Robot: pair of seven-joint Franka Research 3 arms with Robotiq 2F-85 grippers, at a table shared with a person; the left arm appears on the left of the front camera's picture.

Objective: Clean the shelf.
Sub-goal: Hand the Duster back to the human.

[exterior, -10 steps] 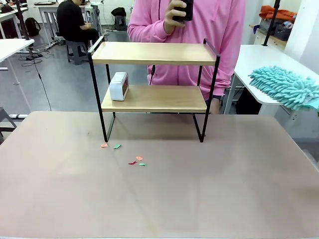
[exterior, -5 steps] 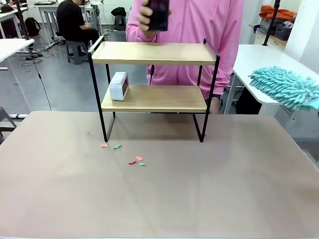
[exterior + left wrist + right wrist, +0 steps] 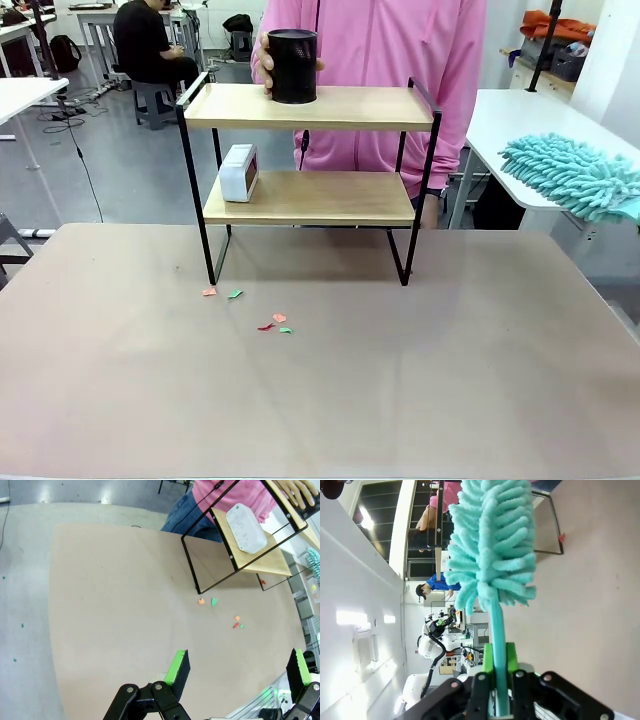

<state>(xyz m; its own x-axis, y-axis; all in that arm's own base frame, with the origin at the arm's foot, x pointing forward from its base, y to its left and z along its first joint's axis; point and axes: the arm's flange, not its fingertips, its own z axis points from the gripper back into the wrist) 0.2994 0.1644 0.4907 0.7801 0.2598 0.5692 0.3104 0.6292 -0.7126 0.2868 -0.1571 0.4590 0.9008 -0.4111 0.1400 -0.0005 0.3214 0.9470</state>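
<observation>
Table [image 3: 320, 400]: a wide beige top. A few small coloured scraps [image 3: 236, 294] are scattered on it just in front of the shelf's left legs, orange, green and red. They are loose, and apart from the frame.

Shelf [image 3: 310, 150]: it is placed at the far middle of the table, upright, with a person in a pink top close behind it. In the left wrist view the shelf [image 3: 257, 560] is seen at the upper right, with the scraps [image 3: 201, 601] just before it.

Top board: a black cylindrical container [image 3: 293, 66] is seen left of centre with its base at the board. It is clasped from behind by the person's hand [image 3: 263, 58]. Its contents cannot be made out.

Lower board: a small white box-shaped device [image 3: 239, 173] is set at the left end. The rest of the board is bare wood.

Right side: a teal fluffy duster [image 3: 575, 175] is seen over a white side table [image 3: 500, 115], well apart from the shelf.

Right gripper [image 3: 499, 654]: the green pads are closed on the thin teal handle of the duster [image 3: 492, 545]. The duster head is raised ahead of the fingers, hiding much of what lies beyond.

Left gripper [image 3: 237, 657]: the fingers are spread wide with nothing held. It is above the near table edge, well short of the shelf.
</observation>
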